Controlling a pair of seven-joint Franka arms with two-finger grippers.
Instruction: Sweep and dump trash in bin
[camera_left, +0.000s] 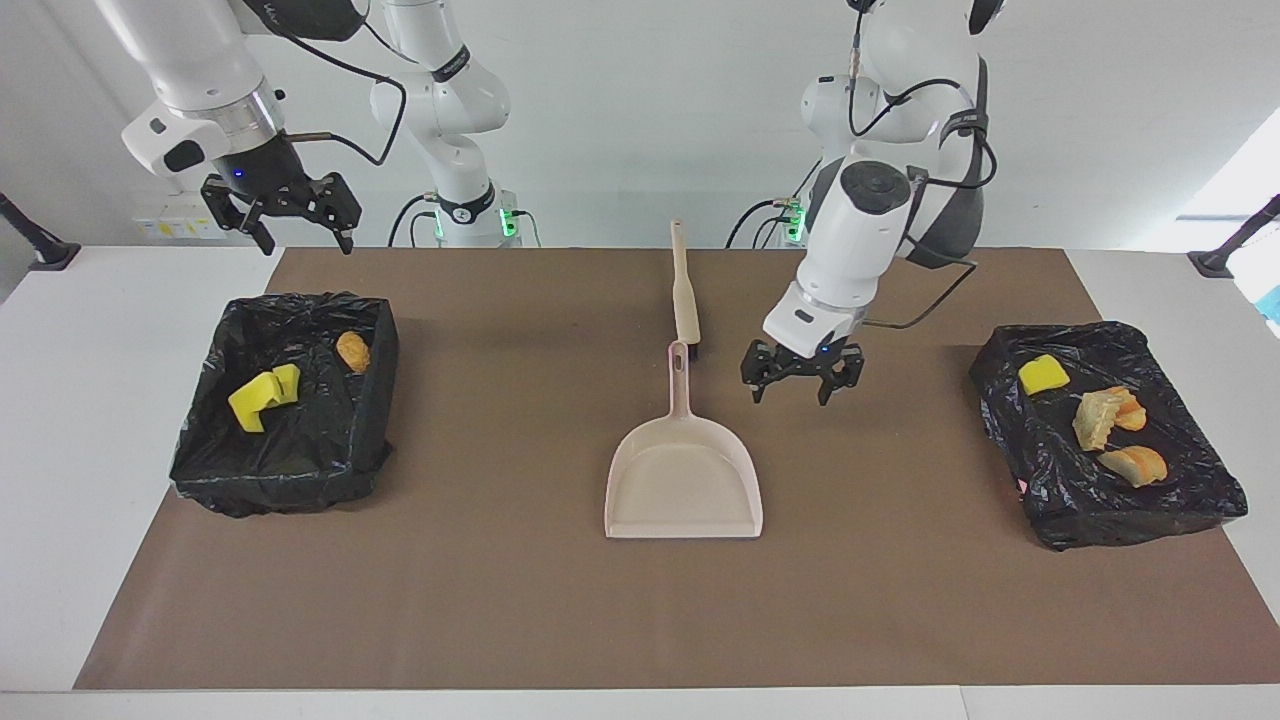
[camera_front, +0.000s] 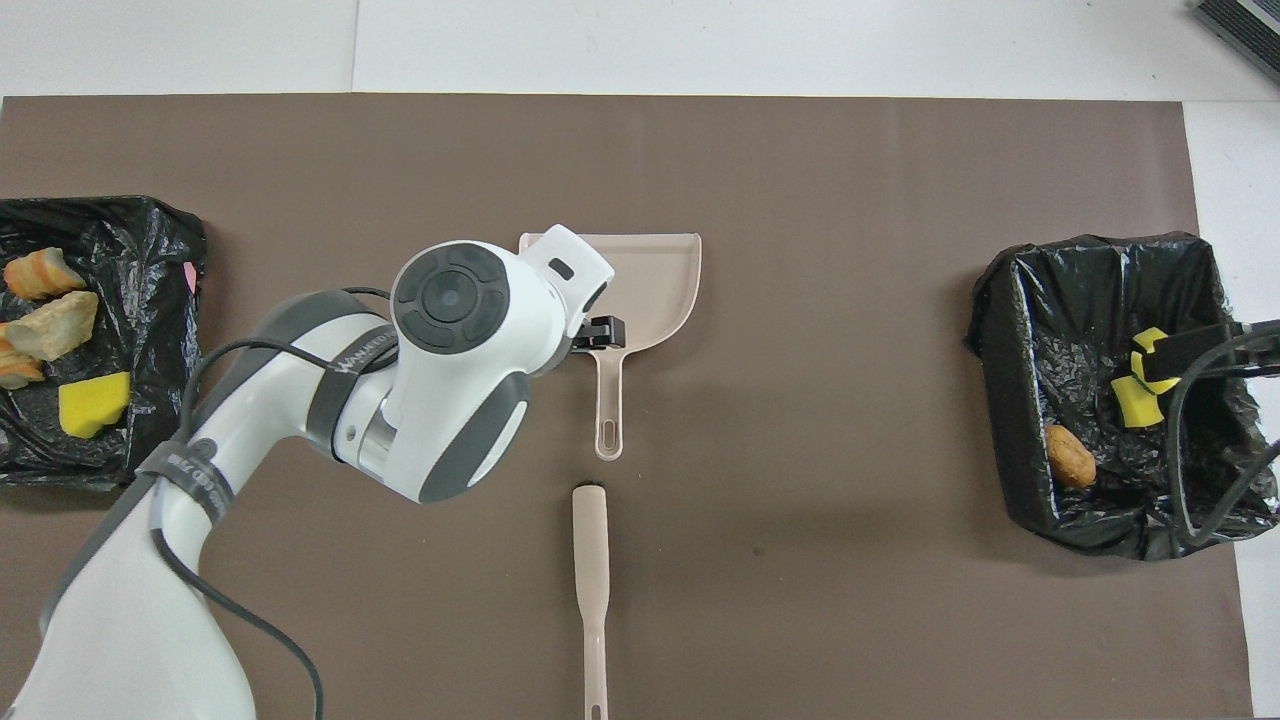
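Observation:
The trash lies in two black-bagged bins. The bin (camera_left: 280, 490) at the right arm's end holds yellow sponge pieces (camera_left: 262, 400) (camera_front: 1140, 395) and a tan lump (camera_left: 352, 350) (camera_front: 1070, 457). The bin (camera_left: 1040, 500) at the left arm's end holds a yellow sponge (camera_left: 1043, 374) (camera_front: 92, 403) and bread-like lumps (camera_left: 1100, 415) (camera_front: 50, 325). My left gripper (camera_left: 800, 385) is open and empty, well above the mat beside the dustpan's handle. In the overhead view its own wrist mostly hides it. My right gripper (camera_left: 305, 240) (camera_front: 1190, 350) is open and empty, raised over its bin.
The beige dustpan (camera_left: 683, 470) (camera_front: 640, 290) lies mid-mat, handle toward the robots. The beige brush (camera_left: 685, 300) (camera_front: 590, 570) lies in line with it, nearer to the robots. A brown mat (camera_left: 500, 600) covers the table.

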